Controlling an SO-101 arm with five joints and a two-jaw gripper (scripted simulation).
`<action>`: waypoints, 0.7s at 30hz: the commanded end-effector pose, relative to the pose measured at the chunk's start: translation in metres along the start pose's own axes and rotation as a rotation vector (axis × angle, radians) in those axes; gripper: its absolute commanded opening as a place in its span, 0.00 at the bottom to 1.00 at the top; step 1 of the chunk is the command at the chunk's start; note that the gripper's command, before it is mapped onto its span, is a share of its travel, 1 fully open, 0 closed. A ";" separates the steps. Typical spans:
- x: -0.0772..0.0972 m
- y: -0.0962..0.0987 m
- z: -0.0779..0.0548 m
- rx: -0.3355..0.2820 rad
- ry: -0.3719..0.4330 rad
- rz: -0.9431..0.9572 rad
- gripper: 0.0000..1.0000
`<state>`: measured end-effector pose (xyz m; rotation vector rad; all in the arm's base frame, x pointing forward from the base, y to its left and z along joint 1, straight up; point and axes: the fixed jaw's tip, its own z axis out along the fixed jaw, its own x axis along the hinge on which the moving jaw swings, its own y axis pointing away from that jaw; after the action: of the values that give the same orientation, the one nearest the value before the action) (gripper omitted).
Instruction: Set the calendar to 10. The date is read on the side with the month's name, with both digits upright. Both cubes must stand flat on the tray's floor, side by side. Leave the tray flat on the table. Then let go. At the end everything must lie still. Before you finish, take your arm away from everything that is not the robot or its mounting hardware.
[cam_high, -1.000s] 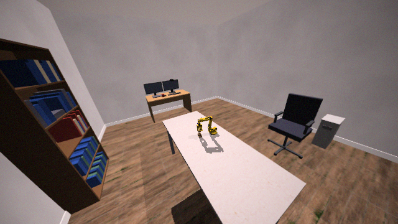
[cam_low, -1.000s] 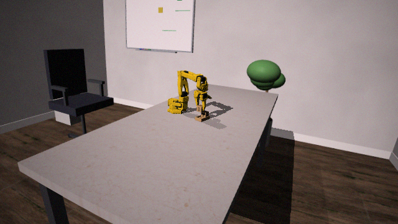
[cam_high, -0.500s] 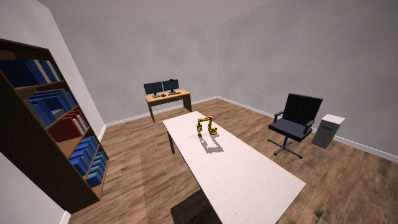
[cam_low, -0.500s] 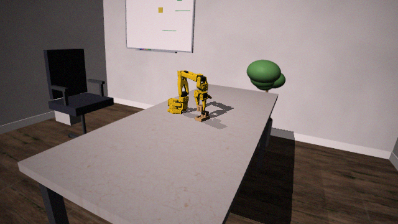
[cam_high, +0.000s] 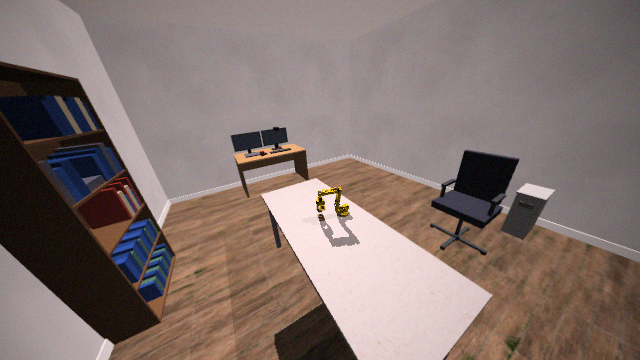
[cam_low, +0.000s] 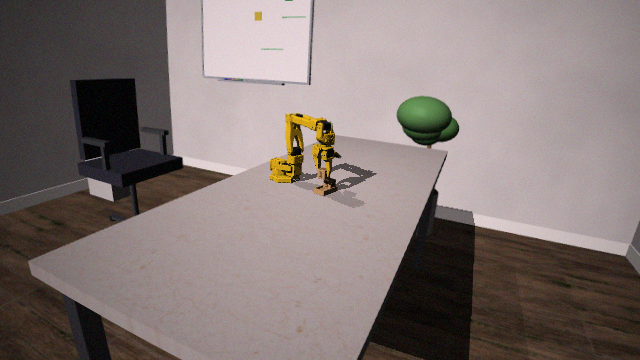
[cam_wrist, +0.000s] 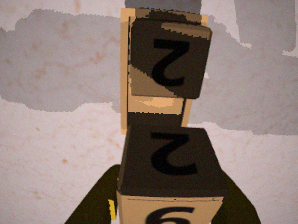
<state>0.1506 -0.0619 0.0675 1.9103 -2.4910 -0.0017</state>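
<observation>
My gripper (cam_low: 322, 169) (cam_wrist: 171, 187) is shut on a wooden cube (cam_low: 321, 174) (cam_wrist: 170, 162), held above the tray's near end in the wrist view. Its dark face shows a 2, upside down in that view; below it, a lighter face shows a partly cut-off digit, 6 or 9. The light wooden tray (cam_low: 324, 192) (cam_wrist: 124, 75) lies on the table. The other cube (cam_low: 329, 183) (cam_wrist: 140, 45) sits at the tray's far end in the wrist view, with an upside-down 2 on top. Bare tray floor shows between the cubes. The month's name is not readable.
The arm's yellow base (cam_high: 343, 210) (cam_low: 283, 172) stands on the white table (cam_high: 400, 280) (cam_low: 240, 250), beside the tray. Shadows of the arm fall across the table around the tray.
</observation>
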 end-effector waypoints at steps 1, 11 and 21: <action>0.002 -0.005 -0.007 0.044 0.004 0.002 0.00; 0.002 -0.004 -0.007 0.044 0.004 0.002 0.00; 0.001 -0.003 -0.007 0.044 0.004 0.002 0.00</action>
<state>0.1506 -0.0619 0.0675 1.9103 -2.4910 -0.0017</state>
